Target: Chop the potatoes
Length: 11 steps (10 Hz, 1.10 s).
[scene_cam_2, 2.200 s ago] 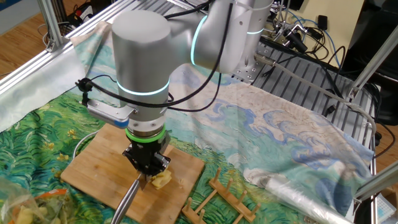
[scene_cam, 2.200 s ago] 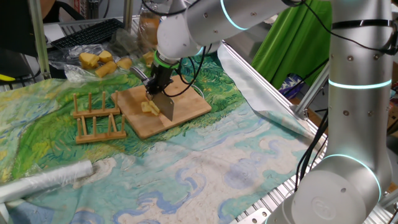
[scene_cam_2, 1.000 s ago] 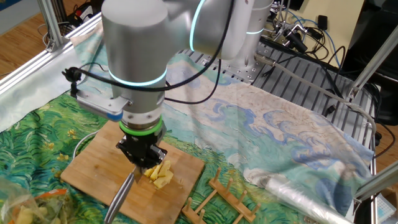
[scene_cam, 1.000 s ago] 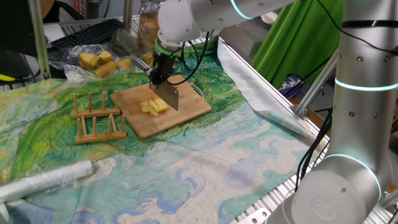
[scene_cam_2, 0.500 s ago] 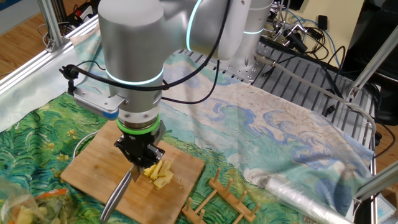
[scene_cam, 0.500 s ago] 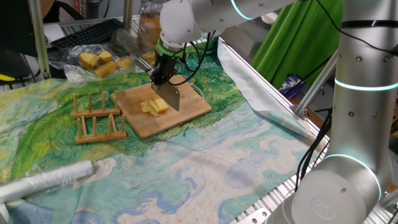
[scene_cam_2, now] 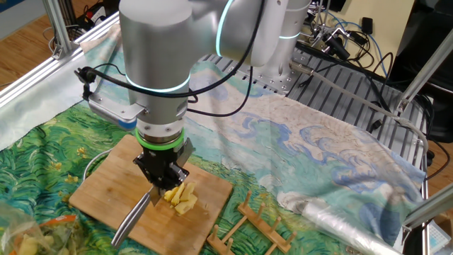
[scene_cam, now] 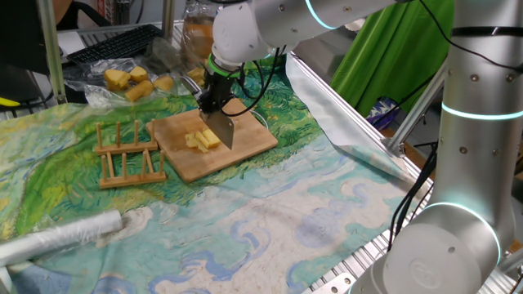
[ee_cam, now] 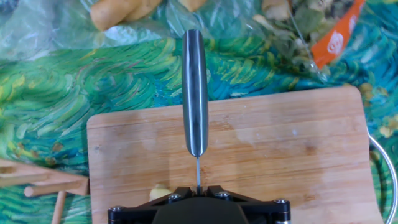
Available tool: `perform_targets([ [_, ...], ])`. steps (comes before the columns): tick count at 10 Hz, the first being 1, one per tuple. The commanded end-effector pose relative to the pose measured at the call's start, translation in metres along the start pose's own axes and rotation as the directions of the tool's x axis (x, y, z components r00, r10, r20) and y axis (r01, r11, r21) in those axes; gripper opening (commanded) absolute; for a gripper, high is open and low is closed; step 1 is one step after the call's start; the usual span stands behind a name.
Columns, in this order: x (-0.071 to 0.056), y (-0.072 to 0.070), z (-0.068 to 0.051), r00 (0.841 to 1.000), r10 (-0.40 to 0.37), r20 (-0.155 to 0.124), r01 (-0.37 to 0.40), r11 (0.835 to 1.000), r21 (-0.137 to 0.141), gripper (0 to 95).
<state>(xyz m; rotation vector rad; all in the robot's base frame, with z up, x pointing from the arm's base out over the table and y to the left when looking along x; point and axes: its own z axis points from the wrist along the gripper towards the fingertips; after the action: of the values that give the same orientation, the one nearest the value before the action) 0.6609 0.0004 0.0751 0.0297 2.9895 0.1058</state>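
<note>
Noted: gripper point(scene_cam_2: 164, 185) clamped on knife point(ee_cam: 194, 93) above potatoes point(scene_cam: 202, 140) on wooden cutting board point(scene_cam: 253, 140), painted green-blue tablecloth point(scene_cam: 270, 212) over aluminium-framed table point(scene_cam_2: 340, 85).

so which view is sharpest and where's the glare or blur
Hand view: crisp on the cutting board, with a bright glare streak along the knife handle. One fixed view: potato pieces small but clear. The other fixed view: the arm's shiny housing fills the foreground.
</note>
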Motion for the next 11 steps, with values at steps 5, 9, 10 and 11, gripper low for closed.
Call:
perform_targets([
  [5, 0.004, 0.0, 0.001, 1.0, 0.009, 0.016, -0.009, 1.0, 0.014, 0.0],
  [9, 0.003, 0.0, 0.003, 1.0, 0.006, 0.018, -0.007, 1.0, 0.019, 0.0],
  [10, 0.004, -0.001, 0.007, 1.0, -0.008, 0.025, 0.007, 1.0, 0.024, 0.0],
  [11, 0.003, -0.002, 0.018, 0.999, -0.02, 0.04, 0.019, 0.999, 0.026, 0.0],
])
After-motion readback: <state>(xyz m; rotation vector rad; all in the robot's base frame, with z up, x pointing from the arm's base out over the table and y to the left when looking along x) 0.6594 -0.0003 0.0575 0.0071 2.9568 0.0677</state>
